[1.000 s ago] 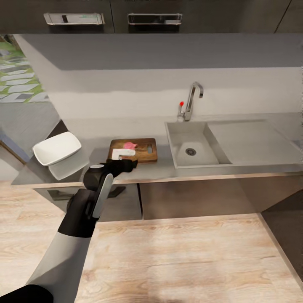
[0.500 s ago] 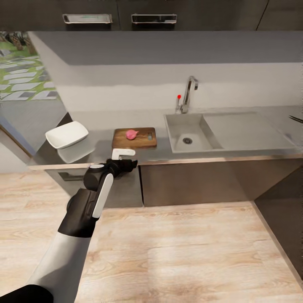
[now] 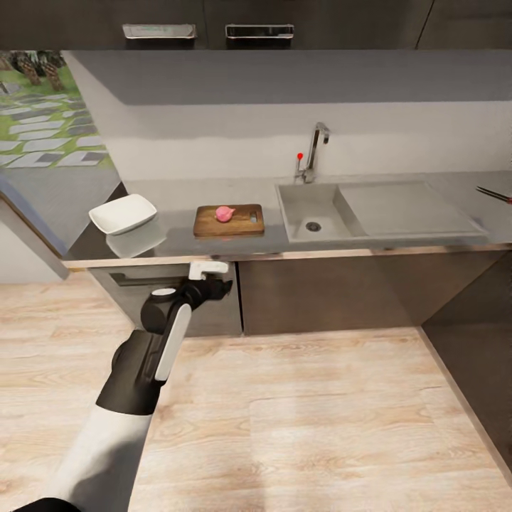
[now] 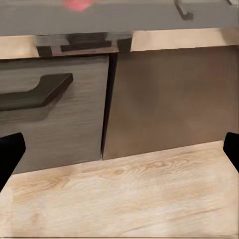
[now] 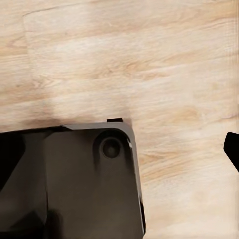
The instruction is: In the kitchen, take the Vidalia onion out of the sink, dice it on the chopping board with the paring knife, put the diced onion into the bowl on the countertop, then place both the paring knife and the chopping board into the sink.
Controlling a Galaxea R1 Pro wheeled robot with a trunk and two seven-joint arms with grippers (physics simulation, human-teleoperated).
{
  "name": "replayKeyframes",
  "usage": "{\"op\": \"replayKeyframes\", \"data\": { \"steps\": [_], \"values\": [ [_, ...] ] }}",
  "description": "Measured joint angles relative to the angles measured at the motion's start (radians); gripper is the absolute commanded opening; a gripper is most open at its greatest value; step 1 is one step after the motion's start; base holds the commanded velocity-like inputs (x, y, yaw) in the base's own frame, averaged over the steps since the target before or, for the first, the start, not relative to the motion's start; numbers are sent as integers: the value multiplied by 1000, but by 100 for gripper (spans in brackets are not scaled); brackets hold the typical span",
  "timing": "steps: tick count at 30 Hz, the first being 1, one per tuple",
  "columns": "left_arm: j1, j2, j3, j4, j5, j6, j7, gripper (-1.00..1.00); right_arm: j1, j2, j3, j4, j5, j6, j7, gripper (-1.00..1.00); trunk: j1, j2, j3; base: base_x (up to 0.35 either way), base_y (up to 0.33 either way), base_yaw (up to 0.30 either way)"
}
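**Robot stands back from the counter, onion on the board**

The left gripper [image 3: 222, 281] hangs in front of the grey drawers [image 3: 178, 299], below the edge of the countertop [image 3: 171, 238], touching nothing. In the left wrist view its dark fingers [image 4: 10, 152] sit at opposite edges of the frame, spread wide with nothing between them. In the right wrist view one dark fingertip [image 5: 232, 149] shows at the frame's edge over the wood floor [image 5: 164, 64], above the robot's dark base [image 5: 69, 184]; I cannot tell how far those fingers are parted.

On the countertop, the pink Vidalia onion [image 3: 225, 212] rests on the chopping board [image 3: 229, 220], just beside the sink [image 3: 311, 211]. The white bowl [image 3: 123, 213] stands further along to the left. A thin dark object [image 3: 494, 194] lies far right; too small to identify.
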Motion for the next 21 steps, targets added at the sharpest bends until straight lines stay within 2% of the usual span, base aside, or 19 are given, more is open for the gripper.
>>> {"op": "replayKeyframes", "data": {
  "steps": [3,4,6,7,9,11,14,18,19,20,21],
  "values": [
    [37,0,0,-30,-1,-3,0,100,0,-8,0,-1,-1,-3,0,100,0,0,0,-13,0,0],
    [79,1,0,-57,-1,-6,-2,100,0,-12,0,-4,-1,-4,0,100,0,0,0,-4,0,0],
    [112,1,0,-68,-1,-13,-3,100,0,-14,0,-6,-2,-5,0,100,0,0,0,-2,0,0],
    [157,1,1,-75,-1,-65,-3,100,0,-15,0,-8,-5,-6,0,100,0,0,0,0,0,0],
    [199,1,1,-77,-1,-138,-2,100,0,-17,0,-10,-6,-6,0,100,0,0,0,0,0,0],
    [228,1,1,-78,-1,-184,-1,100,0,-20,0,-11,-7,-6,0,100,0,0,0,0,0,0],
    [267,3,1,-78,-2,-219,-1,100,0,-22,0,-11,-7,-7,0,100,0,0,0,0,0,0],
    [314,27,2,-79,-3,-249,-2,100,-2,-23,0,-11,-7,-11,0,100,0,0,0,0,0,0],
    [332,39,2,-79,-3,-279,-2,100,-3,-23,0,-11,-7,-11,0,100,0,0,0,0,0,0],
    [364,49,2,-79,-3,-336,-2,100,-3,-23,0,-10,-7,-12,0,100,0,0,0,0,0,0],
    [375,51,3,-79,-3,-353,-2,100,-3,-23,0,-10,-7,-12,0,100,0,0,0,0,0,0]
  ]
}}
